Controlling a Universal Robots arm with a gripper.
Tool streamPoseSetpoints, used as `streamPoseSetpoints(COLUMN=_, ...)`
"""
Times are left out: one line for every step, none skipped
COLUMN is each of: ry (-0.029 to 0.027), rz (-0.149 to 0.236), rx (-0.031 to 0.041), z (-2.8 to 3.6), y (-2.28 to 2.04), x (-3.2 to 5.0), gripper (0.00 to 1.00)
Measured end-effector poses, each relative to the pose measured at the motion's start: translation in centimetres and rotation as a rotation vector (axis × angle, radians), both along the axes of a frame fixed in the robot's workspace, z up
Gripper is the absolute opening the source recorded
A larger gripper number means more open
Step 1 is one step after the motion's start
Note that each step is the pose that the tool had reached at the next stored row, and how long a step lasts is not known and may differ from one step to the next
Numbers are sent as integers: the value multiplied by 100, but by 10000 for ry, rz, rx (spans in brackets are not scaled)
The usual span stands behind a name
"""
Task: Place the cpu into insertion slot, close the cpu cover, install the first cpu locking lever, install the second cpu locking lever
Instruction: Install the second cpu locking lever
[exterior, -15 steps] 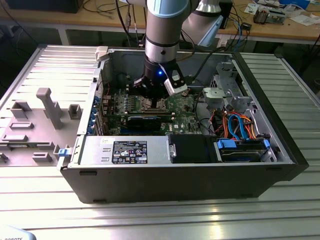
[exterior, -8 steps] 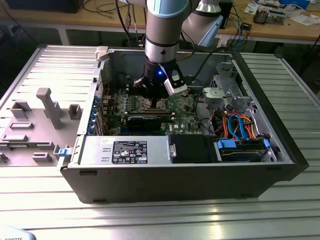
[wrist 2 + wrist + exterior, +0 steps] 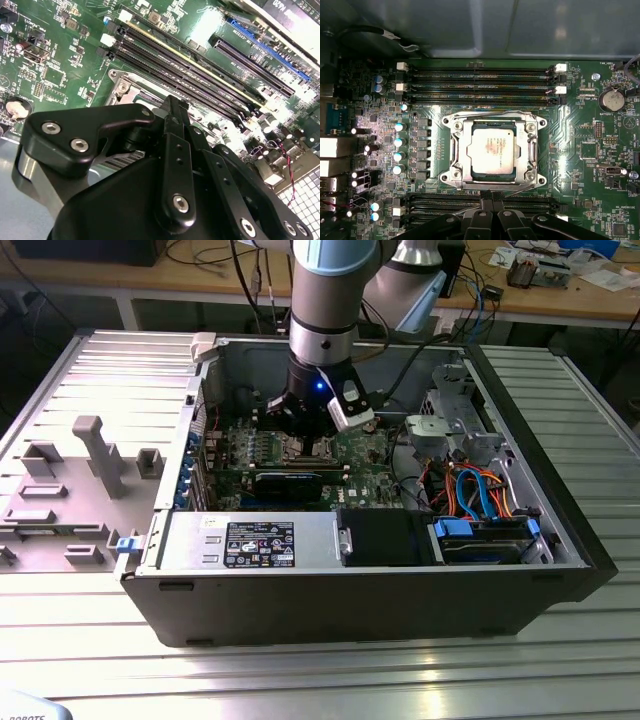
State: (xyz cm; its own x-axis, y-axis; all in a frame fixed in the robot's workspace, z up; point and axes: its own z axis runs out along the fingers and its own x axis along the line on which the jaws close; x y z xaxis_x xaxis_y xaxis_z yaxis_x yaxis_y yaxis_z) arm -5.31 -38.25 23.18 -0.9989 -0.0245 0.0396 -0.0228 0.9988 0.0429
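Observation:
In the first wrist view the cpu (image 3: pixel 491 152), a silvery square chip, lies flat in the insertion slot (image 3: pixel 451 176) on the green board. The cpu cover (image 3: pixel 456 150), a silvery frame with a square window, is down around it. Thin lever wires run along two sides of the frame (image 3: pixel 490 112); I cannot tell if they are latched. My gripper (image 3: pixel 489 201) is shut with nothing in it, its black fingers together just beside one edge of the socket. In the second wrist view the gripper's tip (image 3: pixel 172 106) sits over the socket frame (image 3: pixel 121 88). In the exterior view the gripper (image 3: pixel 312 432) hangs low over the socket (image 3: pixel 312 449).
Black memory slots (image 3: pixel 480 82) flank the socket on two sides. A long black graphics card (image 3: pixel 290 483) lies in front of it, then the power supply (image 3: pixel 250 540). A drive cage with blue and orange cables (image 3: pixel 480 502) fills the exterior view's right. Case walls enclose everything.

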Motion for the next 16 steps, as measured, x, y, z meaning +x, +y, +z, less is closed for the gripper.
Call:
streamPoseSetpoints(ry=32, rz=3, rx=0, z=0, y=0, x=0, gripper=11)
streamPoseSetpoints(ry=129, rz=9, rx=2, z=-1, y=0, x=0, gripper=11)
streamPoseSetpoints(ry=197, rz=24, rx=2, z=-1, y=0, x=0, gripper=11)
streamPoseSetpoints(ry=263, rz=50, rx=1, z=-2, y=0, x=0, gripper=11)
streamPoseSetpoints(ry=297, rz=73, rx=5, z=-5, y=0, x=0, gripper=11)
streamPoseSetpoints(ry=310, rz=76, rx=22, z=-4, y=-1, x=-2, gripper=11)
streamPoseSetpoints(ry=311, rz=85, rx=105, z=-6, y=-3, x=-15, gripper=11)
streamPoseSetpoints(ry=313, rz=108, rx=136, z=-6, y=-8, x=-27, gripper=11)
streamPoseSetpoints(ry=313, rz=167, rx=145, z=-7, y=-19, x=-32, gripper=11)
streamPoseSetpoints(ry=313, rz=209, rx=145, z=-7, y=-26, x=-40, gripper=11)
streamPoseSetpoints(ry=314, rz=232, rx=144, z=-7, y=-31, x=-46, gripper=11)
streamPoseSetpoints(ry=314, rz=245, rx=145, z=-7, y=-35, x=-56, gripper=11)
streamPoseSetpoints(ry=315, rz=251, rx=147, z=-7, y=-41, x=-65, gripper=11)
streamPoseSetpoints(ry=316, rz=256, rx=155, z=-7, y=-44, x=-70, gripper=11)
streamPoseSetpoints(ry=316, rz=258, rx=162, z=-7, y=-47, x=-75, gripper=11)
streamPoseSetpoints(ry=317, rz=272, rx=170, z=-7, y=-57, x=-79, gripper=11)
